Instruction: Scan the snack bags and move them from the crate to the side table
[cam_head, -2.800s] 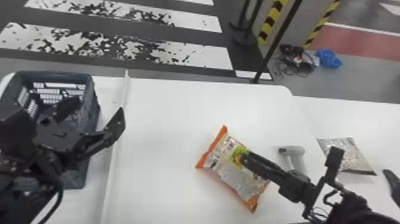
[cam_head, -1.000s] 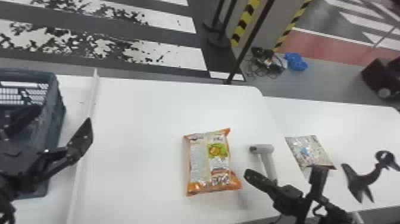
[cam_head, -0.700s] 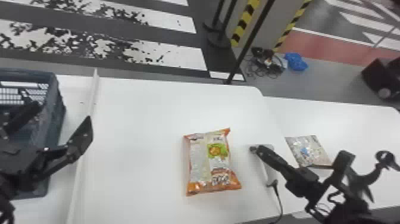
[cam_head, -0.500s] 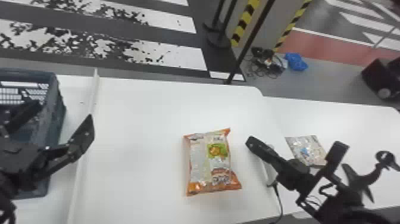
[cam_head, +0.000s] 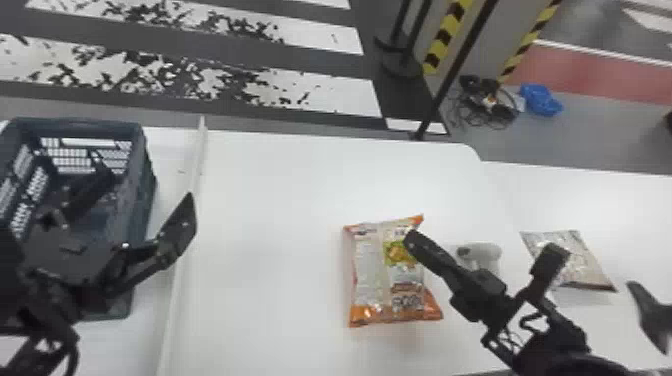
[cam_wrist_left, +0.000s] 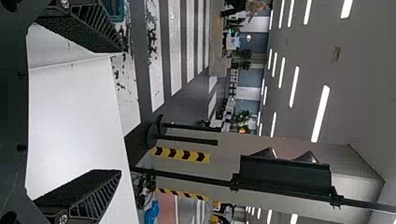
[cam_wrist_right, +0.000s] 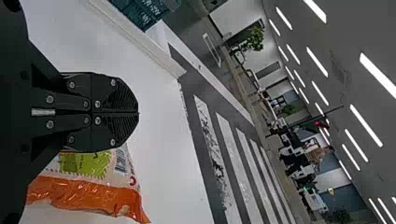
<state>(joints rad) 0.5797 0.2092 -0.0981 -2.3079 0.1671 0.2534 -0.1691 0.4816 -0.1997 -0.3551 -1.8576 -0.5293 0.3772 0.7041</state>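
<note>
- On the white table (cam_head: 260, 200), right of centre in the head view, an orange-edged snack bag (cam_head: 370, 275) lies flat, with pale panels and a patch of green.
- Right gripper (cam_head: 412, 240): its two flat black fingers are pressed together, with nothing held between them. From the head camera, the tip overlaps the upper right part of that bag; whether they touch, I cannot tell. In the right wrist view, the bag lies just beside the closed fingers.
- Left gripper (cam_head: 137, 207): its fingers are spread wide and hold nothing. It is at the left, in front of part of the dark crate (cam_head: 145, 200), a plastic box with slotted walls.
- Between crate and bag, a raised white strip (cam_head: 186, 225) runs along the tabletop.
- Just right of the orange-edged bag, partly behind the right gripper, is a pale grey handheld device (cam_head: 487, 252).
- Farther right, a silvery snack bag (cam_head: 585, 255) lies on the white side table (cam_head: 625, 200). A dark curved object (cam_head: 650, 315) shows near the right edge.
- Beyond the tables, the floor has broad white stripes; a blue item (cam_head: 540, 100) lies there beside tangled cables (cam_head: 482, 110).
</note>
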